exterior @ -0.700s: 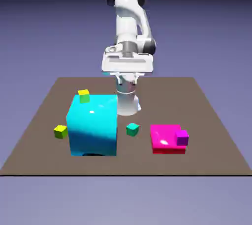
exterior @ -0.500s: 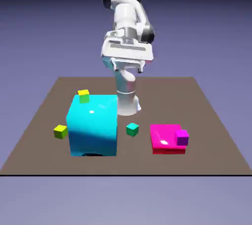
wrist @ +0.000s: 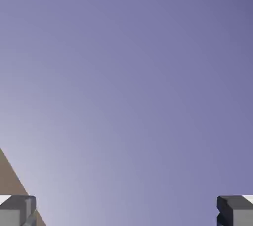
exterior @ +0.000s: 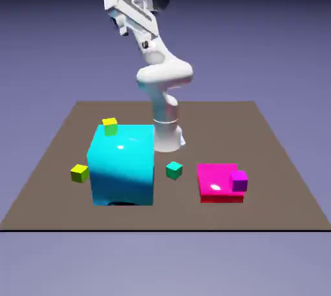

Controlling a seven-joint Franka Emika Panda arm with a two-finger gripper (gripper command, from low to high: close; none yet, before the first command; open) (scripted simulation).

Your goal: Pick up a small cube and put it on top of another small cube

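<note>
Hovering with fingers (wrist: 19, 211) spread wide, high above surface (exterior: 187, 214). Noted lime-yellow cube (exterior: 79, 174) toward exterior view's left edge, purple cube (exterior: 238, 181) toward near right corner.

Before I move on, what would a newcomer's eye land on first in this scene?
Most likely the big cyan block on the exterior view's left, with a small yellow cube showing at its top edge. Next, the flat magenta slab on the exterior view's right, with a purple cube at its corner. Above them, the white arm lifts its open, empty end effector high over the table.
</note>
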